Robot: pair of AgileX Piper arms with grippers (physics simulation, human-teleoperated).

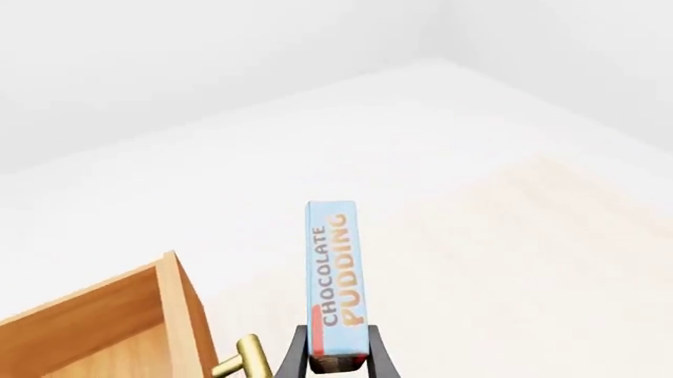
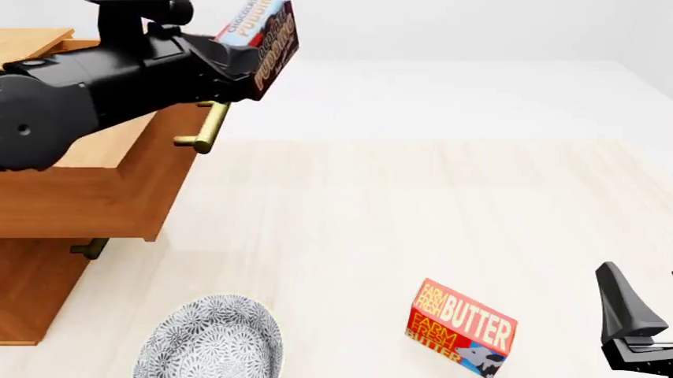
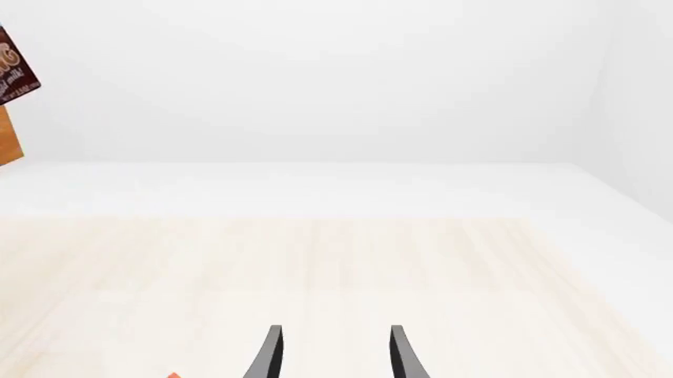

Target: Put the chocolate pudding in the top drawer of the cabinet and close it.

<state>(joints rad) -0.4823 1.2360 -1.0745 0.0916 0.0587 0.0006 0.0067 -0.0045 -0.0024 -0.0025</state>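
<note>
Chocolate pudding [image 2: 263,35] clamped in left gripper [image 1: 339,364] beyond open top drawer [image 2: 116,189] front edge

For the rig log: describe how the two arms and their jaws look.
The left arm is glossy black, built of chunky rounded segments with a round joint cap; no cables or markings are visible. The left gripper has slim black tapered jaws. The right gripper has matching thin dark jaws, set on a black angular body.
</note>
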